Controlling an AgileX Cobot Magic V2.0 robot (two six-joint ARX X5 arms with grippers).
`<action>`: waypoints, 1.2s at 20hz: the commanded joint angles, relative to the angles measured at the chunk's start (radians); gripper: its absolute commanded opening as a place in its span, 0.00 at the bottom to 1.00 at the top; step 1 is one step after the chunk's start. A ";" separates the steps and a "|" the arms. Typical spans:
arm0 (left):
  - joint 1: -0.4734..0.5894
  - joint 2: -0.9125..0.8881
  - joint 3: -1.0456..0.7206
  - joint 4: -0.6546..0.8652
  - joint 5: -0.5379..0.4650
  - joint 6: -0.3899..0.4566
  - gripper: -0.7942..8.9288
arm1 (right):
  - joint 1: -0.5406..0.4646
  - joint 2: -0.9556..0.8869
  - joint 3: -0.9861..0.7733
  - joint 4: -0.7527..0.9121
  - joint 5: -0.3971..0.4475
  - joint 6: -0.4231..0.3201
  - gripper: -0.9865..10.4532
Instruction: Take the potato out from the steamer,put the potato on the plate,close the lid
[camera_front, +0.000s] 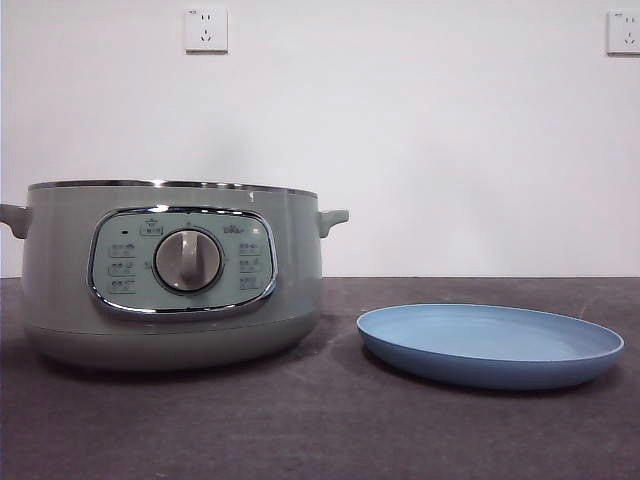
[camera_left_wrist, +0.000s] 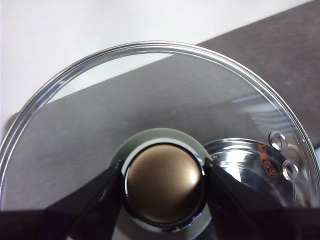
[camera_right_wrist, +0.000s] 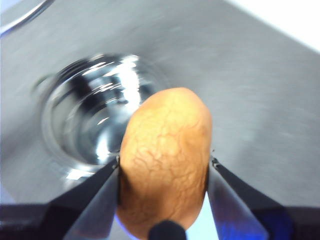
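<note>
Our right gripper (camera_right_wrist: 164, 167) has its jaws clamped on the potato (camera_right_wrist: 165, 160), lifted above the steamer (camera_front: 170, 275); our left gripper (camera_left_wrist: 164, 185) pinches the lid (camera_left_wrist: 150, 100) by its knob, held aloft. We should carry the potato level over the plate (camera_front: 490, 345) on the desk (camera_front: 300, 430), lowering before releasing. No writing is legible to us

Not much robot to see here tbh, just the left gripper (camera_left_wrist: 164, 187) with two matte black wedge-shaped jaws tapering to thin tips. The right gripper (camera_right_wrist: 164, 172) looks the same, black angular jaws with a faint bluish sheen along the edges.
</note>
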 joint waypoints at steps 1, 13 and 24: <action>0.001 0.006 0.009 -0.037 0.054 0.014 0.07 | -0.074 -0.014 -0.008 -0.016 0.005 0.042 0.08; -0.007 0.026 0.009 -0.047 0.127 0.013 0.07 | -0.241 -0.013 -0.572 0.060 0.039 0.099 0.08; -0.011 0.028 0.009 -0.047 0.127 0.009 0.07 | -0.212 -0.013 -1.209 0.640 -0.039 0.103 0.08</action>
